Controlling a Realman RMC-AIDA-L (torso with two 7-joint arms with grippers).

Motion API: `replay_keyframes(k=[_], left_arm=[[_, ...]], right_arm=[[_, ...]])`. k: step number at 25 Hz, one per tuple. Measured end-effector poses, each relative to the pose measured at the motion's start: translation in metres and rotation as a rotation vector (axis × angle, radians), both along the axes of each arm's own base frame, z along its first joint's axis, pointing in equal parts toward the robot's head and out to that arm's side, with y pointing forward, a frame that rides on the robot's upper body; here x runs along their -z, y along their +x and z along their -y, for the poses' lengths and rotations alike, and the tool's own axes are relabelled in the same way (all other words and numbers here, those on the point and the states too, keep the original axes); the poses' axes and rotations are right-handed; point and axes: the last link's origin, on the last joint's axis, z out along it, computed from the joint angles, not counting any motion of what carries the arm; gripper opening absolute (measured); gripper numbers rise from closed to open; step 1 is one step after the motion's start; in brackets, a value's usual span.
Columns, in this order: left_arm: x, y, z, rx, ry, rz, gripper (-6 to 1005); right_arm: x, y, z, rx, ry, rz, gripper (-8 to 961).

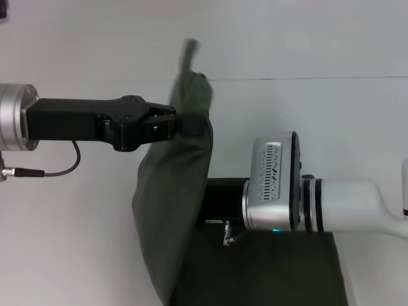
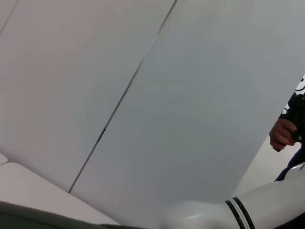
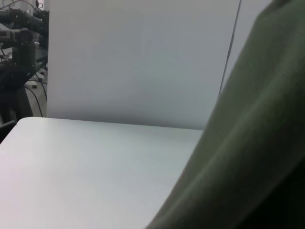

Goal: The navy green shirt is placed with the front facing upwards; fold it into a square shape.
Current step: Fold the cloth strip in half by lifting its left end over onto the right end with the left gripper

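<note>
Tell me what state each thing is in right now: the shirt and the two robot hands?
navy green shirt: lifted, hanging in a long draped fold from the left gripper, its lower part spread flat below.
left gripper: raised, shut on the shirt's upper part.
right gripper: low beside the hanging cloth, its fingers hidden behind the wrist and the fabric.
table: white, with the shirt rising along one side.

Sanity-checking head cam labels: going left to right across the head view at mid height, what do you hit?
Left arm's silver cuff → left gripper, clamped on the raised fold → navy green shirt, hanging → right arm's silver wrist housing → right arm's white link.
</note>
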Motion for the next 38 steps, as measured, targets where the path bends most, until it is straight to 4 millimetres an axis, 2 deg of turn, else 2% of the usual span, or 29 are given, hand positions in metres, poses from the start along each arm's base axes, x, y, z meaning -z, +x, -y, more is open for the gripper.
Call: replay_keyframes(k=[9,19,28,33,38], left_arm=[[-0.003,0.000,-0.001,0.004,0.010,0.007,27],[0.014,-0.005,0.004,-0.027,-0.026,0.040,26],[0.029,-0.007,0.010,-0.036,-0.064,0.046,26],[0.041,-0.009,0.014,-0.048,-0.082,0.037,26],[0.062,-0.012,0.019,-0.071,-0.091,0.027,27]], right_arm=[[0.000,-0.004,-0.002,-0.005,0.012,-0.013,4],[-0.002,0.011,0.005,0.043,0.011,-0.018,4],[-0.012,0.048,0.021,0.145,0.030,-0.053,4],[-0.030,0.075,0.031,0.240,0.095,-0.136,4],[-0.056,0.104,0.042,0.332,0.194,-0.227,4]])
